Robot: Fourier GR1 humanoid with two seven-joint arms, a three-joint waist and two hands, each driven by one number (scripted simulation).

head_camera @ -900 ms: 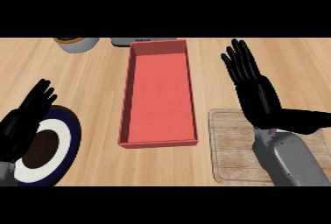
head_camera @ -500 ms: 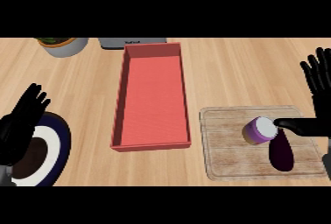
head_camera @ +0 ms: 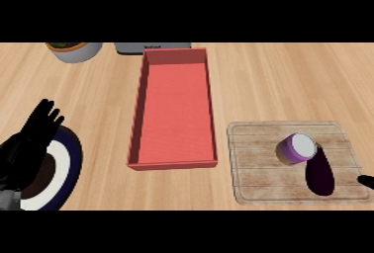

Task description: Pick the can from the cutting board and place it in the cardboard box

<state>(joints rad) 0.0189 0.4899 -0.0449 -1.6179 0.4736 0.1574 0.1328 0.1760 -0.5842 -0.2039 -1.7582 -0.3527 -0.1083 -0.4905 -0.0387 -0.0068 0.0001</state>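
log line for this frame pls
can: on cutting board, untouched | box: red, no can | left hand: open, over plate | right hand: only tip at edge

I am looking down at my counter and counting one of each kind of thing. One purple can (head_camera: 297, 148) is standing on one wooden cutting board (head_camera: 256, 183). One long red box (head_camera: 174, 111) is sitting in the middle. One plate (head_camera: 67, 163) with a dark rim is lying at the left. One grey pot (head_camera: 73, 51) and one grey appliance (head_camera: 152, 48) are showing at the far edge. One of my hands, the left hand (head_camera: 29, 143), is showing in full; a fingertip of my right hand (head_camera: 366, 181) is peeking in.
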